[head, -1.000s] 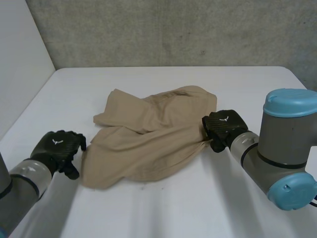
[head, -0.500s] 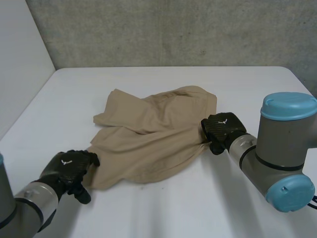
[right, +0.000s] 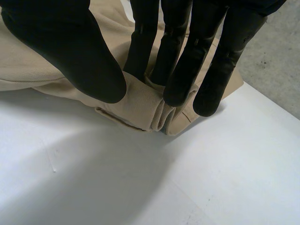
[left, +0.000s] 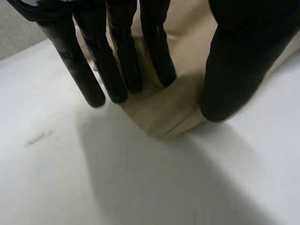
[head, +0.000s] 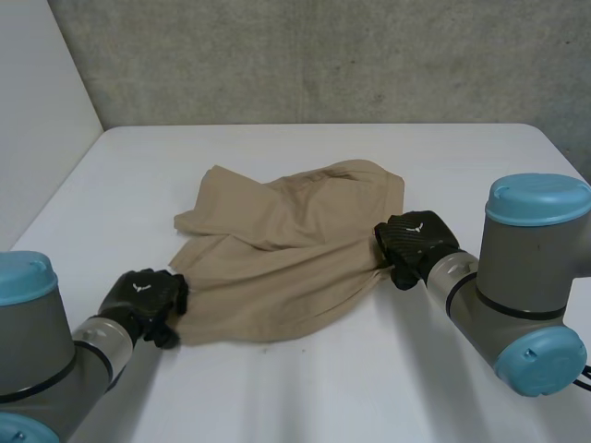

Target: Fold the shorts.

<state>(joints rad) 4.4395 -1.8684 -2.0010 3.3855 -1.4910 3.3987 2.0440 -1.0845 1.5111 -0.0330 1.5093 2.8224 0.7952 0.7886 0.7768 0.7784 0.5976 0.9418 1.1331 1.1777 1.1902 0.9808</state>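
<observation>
Shorts [head: 286,258], tan, crumpled: laid out at the middle of the white table [head: 314,388]. The right-side edge is bunched and pinched between thumb and fingers of the right hand [head: 414,242]. The near left corner is straddled by the left hand [head: 143,297], its fingers kept straight and nothing gripped.

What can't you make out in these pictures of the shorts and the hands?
Head view: edge of the shorts under the right hand, covered by its back.
Head view: the corner beneath the left hand.
Wrist views: most of the shorts, blocked by the hands.
</observation>
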